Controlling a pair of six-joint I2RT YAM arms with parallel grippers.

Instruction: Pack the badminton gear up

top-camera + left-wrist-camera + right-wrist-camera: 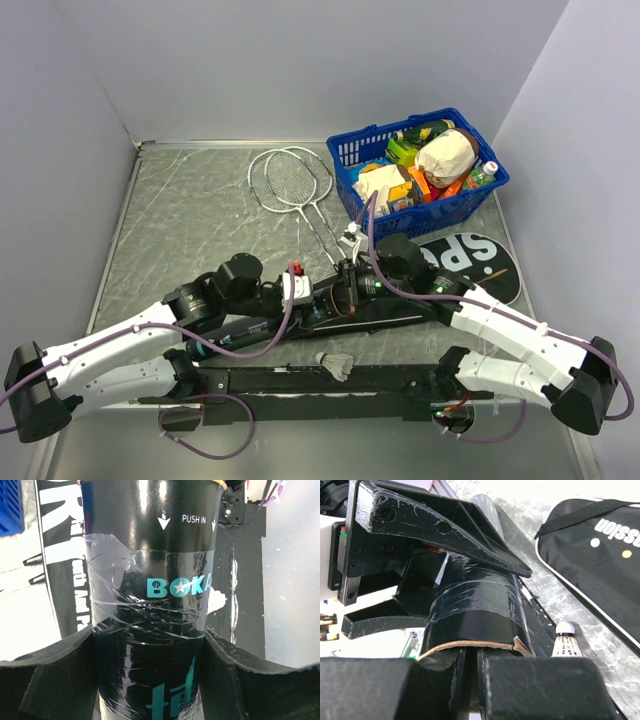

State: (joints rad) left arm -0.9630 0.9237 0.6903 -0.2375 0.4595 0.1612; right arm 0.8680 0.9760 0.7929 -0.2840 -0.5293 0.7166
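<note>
Grey marbled tabletop (200, 200), pale walls. By the near edge lies a shuttlecock (335, 362). Mid-table, the left gripper (150, 632) clamps the tube (150, 555). The right gripper (470, 655) is almost closed at its open mouth; whether it pinches anything is unclear. Holding the tube level and feeding straight along it seems wise. Bag (470, 260) right; rackets (290, 180) far.
</note>
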